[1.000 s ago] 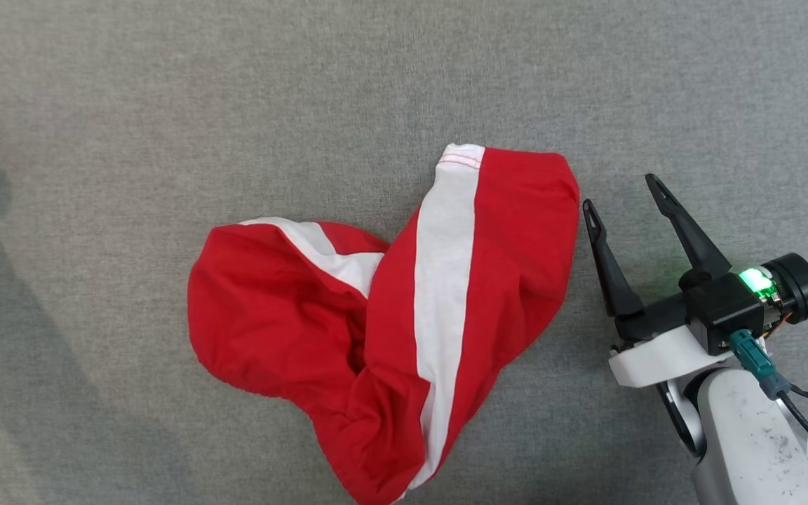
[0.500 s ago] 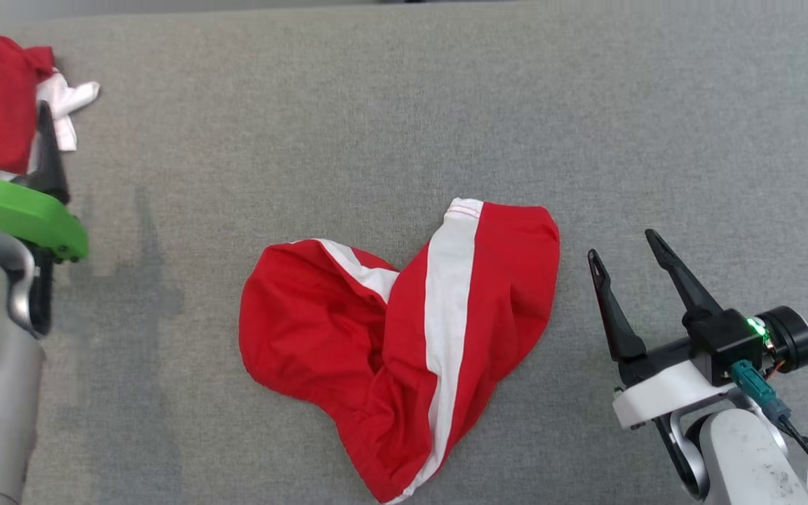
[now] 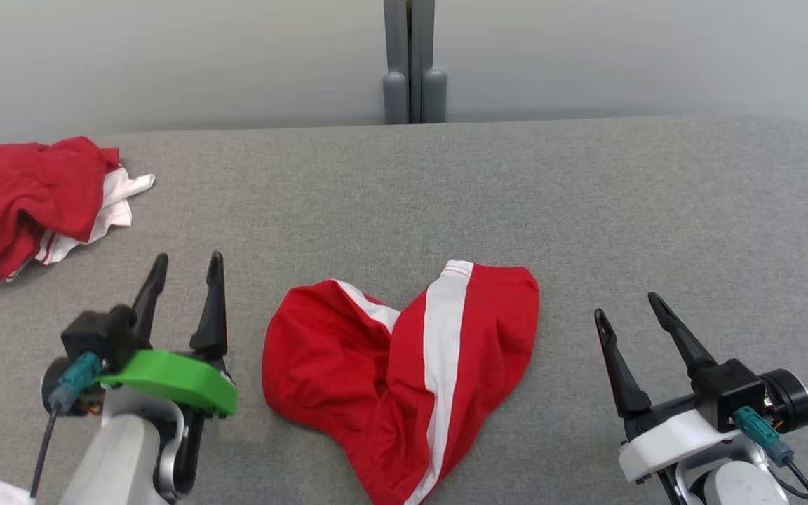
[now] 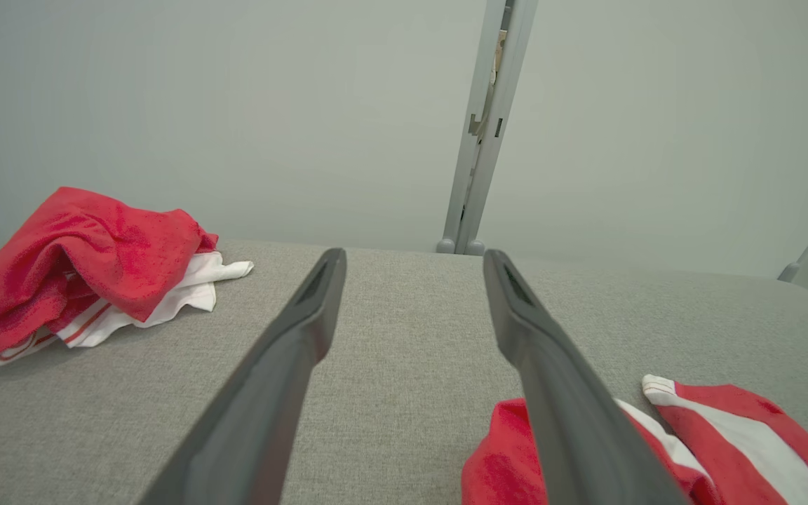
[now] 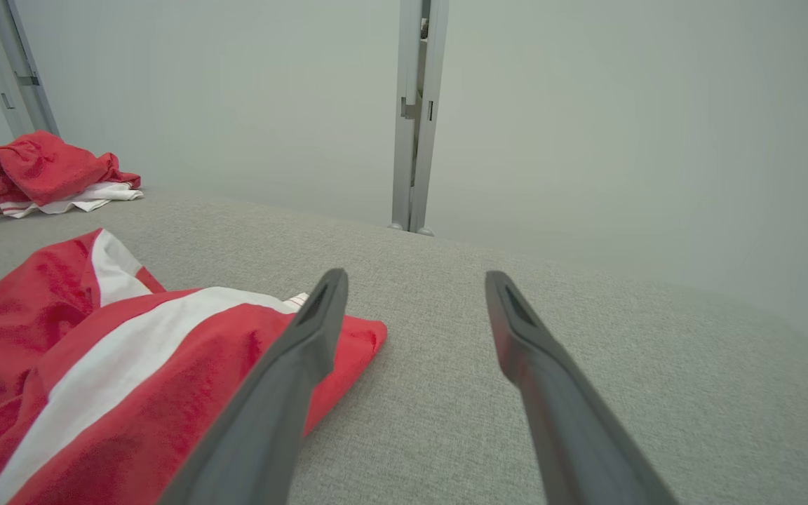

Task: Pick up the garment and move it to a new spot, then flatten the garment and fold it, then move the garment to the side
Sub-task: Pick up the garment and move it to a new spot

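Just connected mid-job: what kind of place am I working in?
Likely a lab or test bay for garment folding, not a home: a grey fabric-covered table, a bare pale wall with a grey metal post behind it, a red-and-white garment mid-table and a second crumpled garment at its far left.

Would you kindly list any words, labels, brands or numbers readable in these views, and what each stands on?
None: no readable text shows on the red garment with white stripes, the crumpled red and white cloth pile, the grey fabric-covered table, the left gripper or the right gripper.
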